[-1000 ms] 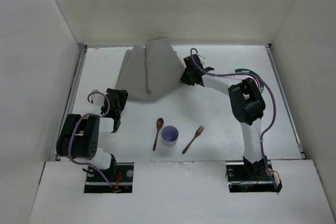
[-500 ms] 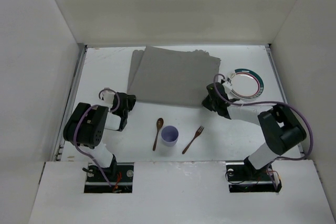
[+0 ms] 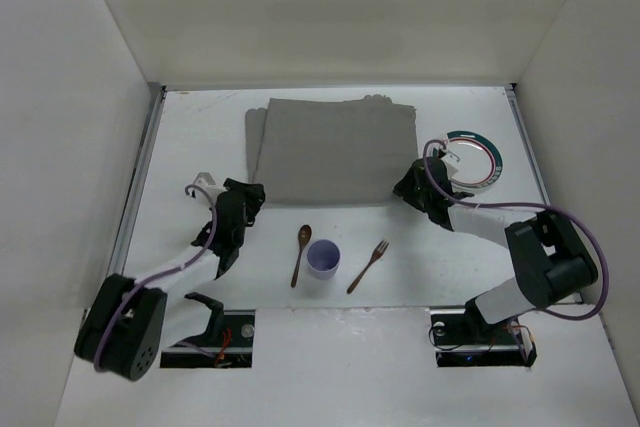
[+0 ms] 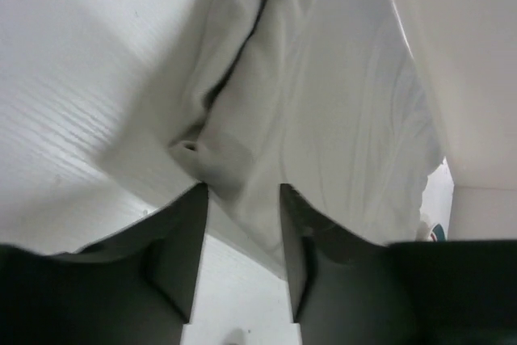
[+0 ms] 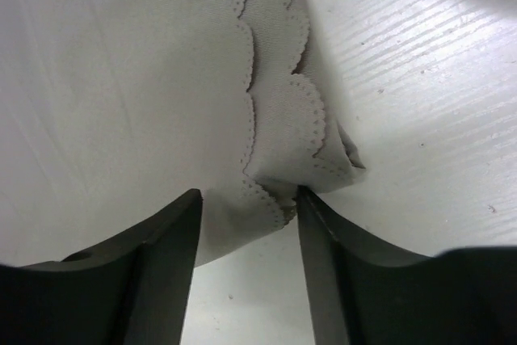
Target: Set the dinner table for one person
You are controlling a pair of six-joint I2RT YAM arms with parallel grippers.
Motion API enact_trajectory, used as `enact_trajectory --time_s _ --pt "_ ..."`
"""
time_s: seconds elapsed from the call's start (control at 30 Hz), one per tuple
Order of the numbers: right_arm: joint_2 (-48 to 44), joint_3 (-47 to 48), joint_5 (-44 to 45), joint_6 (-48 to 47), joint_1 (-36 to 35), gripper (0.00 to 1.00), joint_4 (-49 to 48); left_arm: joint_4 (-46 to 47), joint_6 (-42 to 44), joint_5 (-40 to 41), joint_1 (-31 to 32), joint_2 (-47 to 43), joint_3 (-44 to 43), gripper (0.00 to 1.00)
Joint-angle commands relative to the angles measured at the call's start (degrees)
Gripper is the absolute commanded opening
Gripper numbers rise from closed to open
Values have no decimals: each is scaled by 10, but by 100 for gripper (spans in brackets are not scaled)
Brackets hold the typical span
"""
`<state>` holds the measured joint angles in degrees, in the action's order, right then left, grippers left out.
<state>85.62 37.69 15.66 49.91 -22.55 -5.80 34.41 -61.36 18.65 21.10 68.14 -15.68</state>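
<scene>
At the near edge of the white bench [image 3: 420, 282], between your two arms, a wooden spoon [image 3: 302, 254], a lavender cup [image 3: 323, 258] and a fork [image 3: 367, 266] lie in a close row. Only a narrow bare strip separates them from the near edge of the grey mat [image 3: 330, 152]. Your left claw [image 4: 241, 193] is released at the mat's near-left corner, its fingers parted either side of a rumpled fold. Your right claw [image 5: 249, 198] is likewise released at the near-right corner, where the scalloped hem bunches. Elsewhere the mat lies flat, with a doubled layer along its left edge. Left of the mat, bare bench runs to the side wall. To the right, a green-rimmed plate [image 3: 468, 159] lies apart from the mat. The bench is plain white and wide, under everything, and walled left, right and far.
</scene>
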Motion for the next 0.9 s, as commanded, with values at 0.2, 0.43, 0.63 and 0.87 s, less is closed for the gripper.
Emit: enact_trajectory --time_s 0.2,0.43,0.63,0.87 --pt "-49 40 6 -77 -1 61 -26 -151 118 104 13 -107 -91 51" --pt "-42 46 -7 -72 -13 29 -33 -71 215 3 -31 170 -301 51" --pt "-85 5 -8 -74 -23 34 -36 -102 284 -77 -81 416 -549 46" --pt "-87 -6 -10 -92 -96 41 -49 -197 334 -161 -109 582 -770 32"
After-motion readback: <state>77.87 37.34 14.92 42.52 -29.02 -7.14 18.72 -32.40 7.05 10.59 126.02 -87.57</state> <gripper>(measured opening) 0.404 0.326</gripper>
